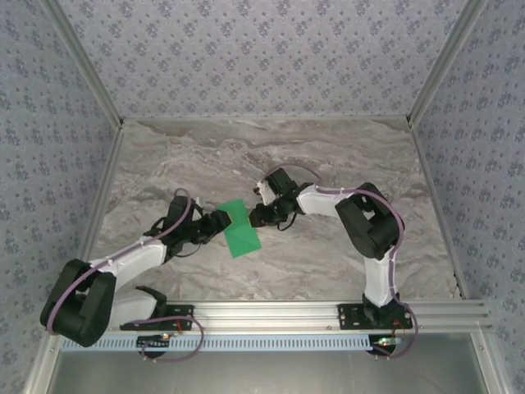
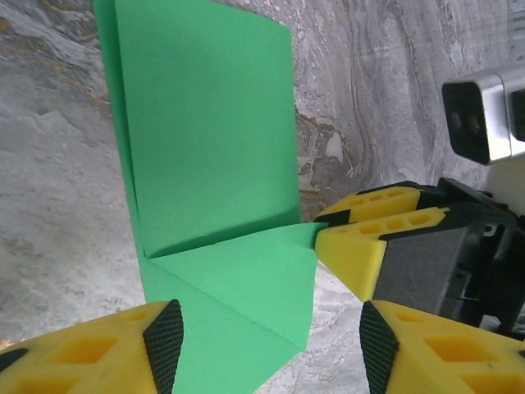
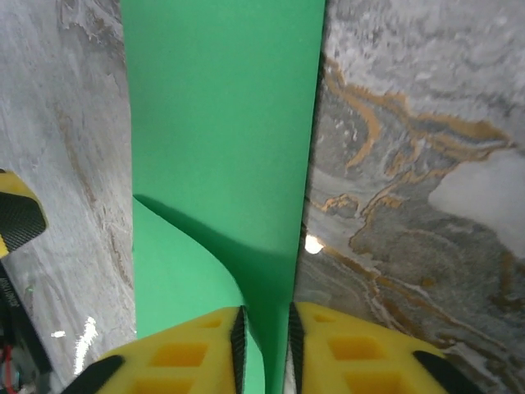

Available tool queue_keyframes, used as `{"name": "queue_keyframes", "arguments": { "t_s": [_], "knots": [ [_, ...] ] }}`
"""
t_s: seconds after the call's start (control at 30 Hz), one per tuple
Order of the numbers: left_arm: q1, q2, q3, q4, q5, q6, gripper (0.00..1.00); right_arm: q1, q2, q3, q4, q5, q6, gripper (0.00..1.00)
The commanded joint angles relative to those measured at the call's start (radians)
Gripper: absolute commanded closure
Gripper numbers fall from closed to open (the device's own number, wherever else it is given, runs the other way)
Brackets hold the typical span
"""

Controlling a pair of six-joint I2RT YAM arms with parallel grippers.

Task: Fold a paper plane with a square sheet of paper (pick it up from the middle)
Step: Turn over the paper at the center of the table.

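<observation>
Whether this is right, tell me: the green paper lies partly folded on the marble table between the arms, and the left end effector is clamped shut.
Not quite: the left end effector is open, its fingers wide apart, not closed on the green paper, as the left wrist view shows. The rest holds.

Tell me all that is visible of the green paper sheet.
The green paper sheet is thin, plain and bright, folded into a narrower shape with overlapping layers and slanted creases. It lies on the marble table between the arms. One flap corner seems pinched in the nearly closed jaws of the right gripper. The left gripper holds open jaws above its left long edge, not pinching it.
</observation>
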State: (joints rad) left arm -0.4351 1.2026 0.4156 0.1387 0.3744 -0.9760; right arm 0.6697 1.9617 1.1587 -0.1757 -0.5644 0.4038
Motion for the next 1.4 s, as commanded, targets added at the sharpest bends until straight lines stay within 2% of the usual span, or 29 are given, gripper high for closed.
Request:
{"name": "queue_keyframes", "arguments": {
  "t_s": [0.0, 0.07, 0.17, 0.47, 1.2, 1.3, 1.37],
  "knots": [
    [-0.012, 0.025, -0.012, 0.058, 0.038, -0.028, 0.38, 0.002, 0.023, 0.025, -0.012, -0.061, -0.010, 0.84],
    [-0.017, 0.042, -0.012, 0.079, 0.052, -0.035, 0.38, -0.002, 0.025, 0.025, -0.003, -0.066, -0.002, 0.92],
    [-0.023, 0.076, -0.011, 0.107, 0.070, -0.048, 0.38, -0.015, 0.014, 0.001, 0.034, -0.062, 0.022, 0.97],
    [-0.062, 0.177, 0.014, 0.174, 0.076, -0.072, 0.39, -0.052, -0.015, -0.063, 0.112, -0.060, 0.084, 0.99],
    [-0.069, 0.289, 0.103, 0.231, 0.090, -0.040, 0.41, -0.056, -0.013, -0.073, 0.101, -0.060, 0.079, 0.98],
    [-0.069, 0.306, 0.115, 0.224, 0.089, -0.036, 0.43, -0.056, -0.026, -0.071, 0.089, -0.058, 0.078, 0.94],
    [-0.069, 0.313, 0.123, 0.213, 0.085, -0.035, 0.45, -0.056, -0.046, -0.072, 0.076, -0.042, 0.079, 0.85]
  ]
}}
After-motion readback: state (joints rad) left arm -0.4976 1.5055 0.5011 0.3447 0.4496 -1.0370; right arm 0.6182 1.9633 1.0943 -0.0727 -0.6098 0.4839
